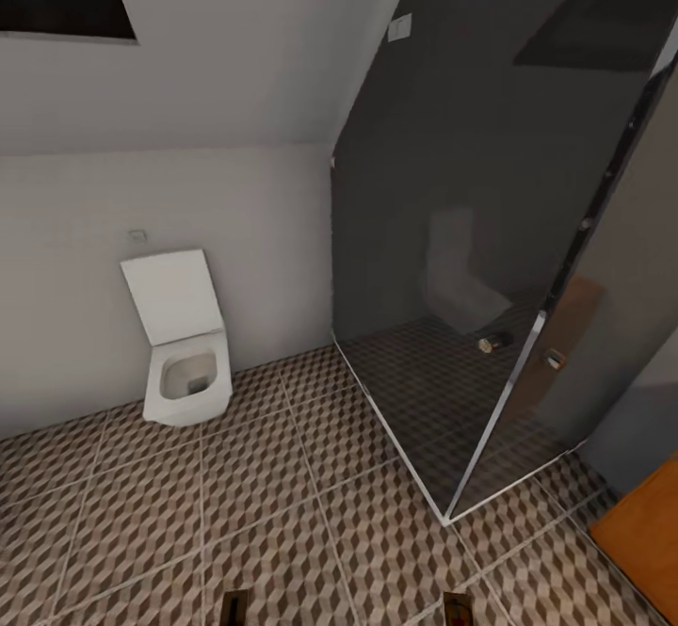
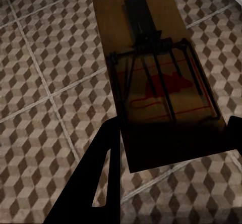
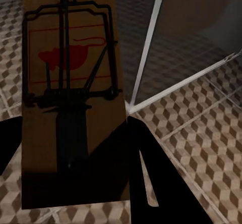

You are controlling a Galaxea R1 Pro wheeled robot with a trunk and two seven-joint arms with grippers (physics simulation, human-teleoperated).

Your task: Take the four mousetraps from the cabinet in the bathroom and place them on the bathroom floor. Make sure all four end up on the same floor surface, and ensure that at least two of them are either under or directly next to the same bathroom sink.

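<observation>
You face a bathroom corner. The floor (image 1: 282,522) is laid in large square tiles printed with a brown, beige and white cube pattern, with pale grout lines. A white toilet (image 1: 184,353), lid raised, stands against the white wall (image 1: 235,89). To its right, a glass shower enclosure (image 1: 471,259) with a chrome frame covers a dark grey wall. An orange-brown wooden panel (image 1: 645,532) sits at the lower right edge. Lighting is dim and even.
</observation>
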